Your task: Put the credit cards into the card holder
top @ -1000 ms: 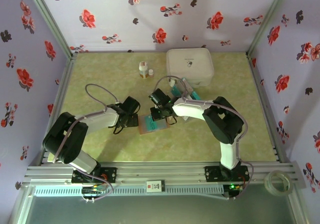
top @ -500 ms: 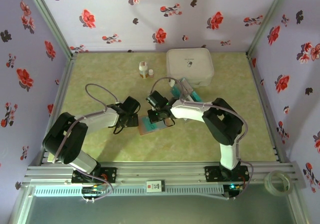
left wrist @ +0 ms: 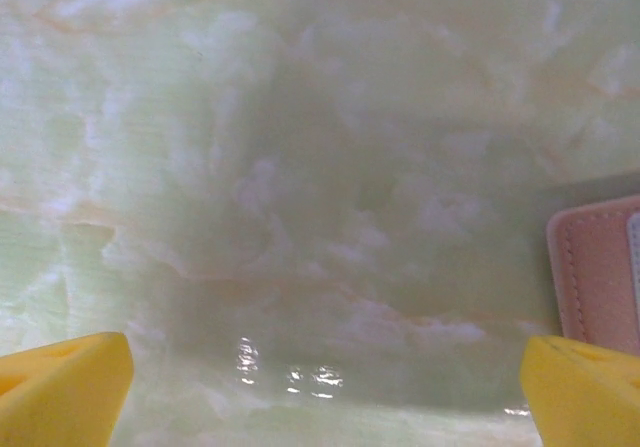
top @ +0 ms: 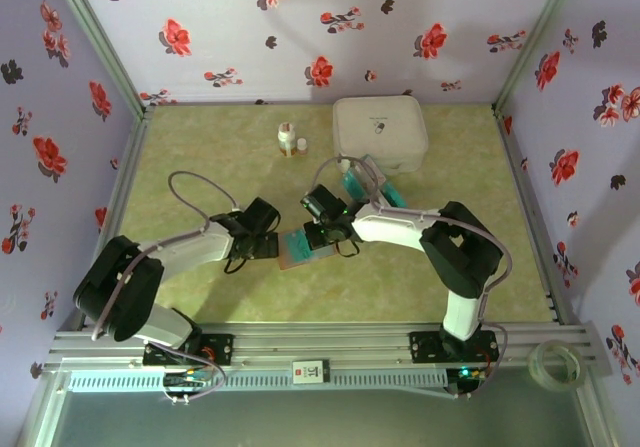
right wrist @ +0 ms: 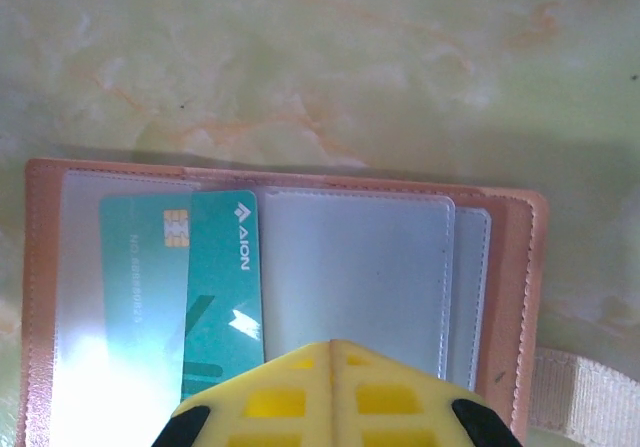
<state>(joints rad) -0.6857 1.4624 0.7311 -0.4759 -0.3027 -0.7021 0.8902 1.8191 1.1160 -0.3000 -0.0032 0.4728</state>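
Mid-frame in the overhead view, both arms reach inward over the pale green marbled worktop (top: 200, 157), elbows bent and wrists tipped down. The right claw (right wrist: 333, 372), yellow fingertips pressed together, sits over the middle of the open tan leather card holder (right wrist: 520, 267). A teal credit card (right wrist: 225, 287) lies partly inside its left clear sleeve, its lower end hidden under the tips. The left claw (left wrist: 322, 387) hangs spread wide, just left of the holder. Spare teal cards (top: 388, 189) lie below a white square box (top: 380, 132).
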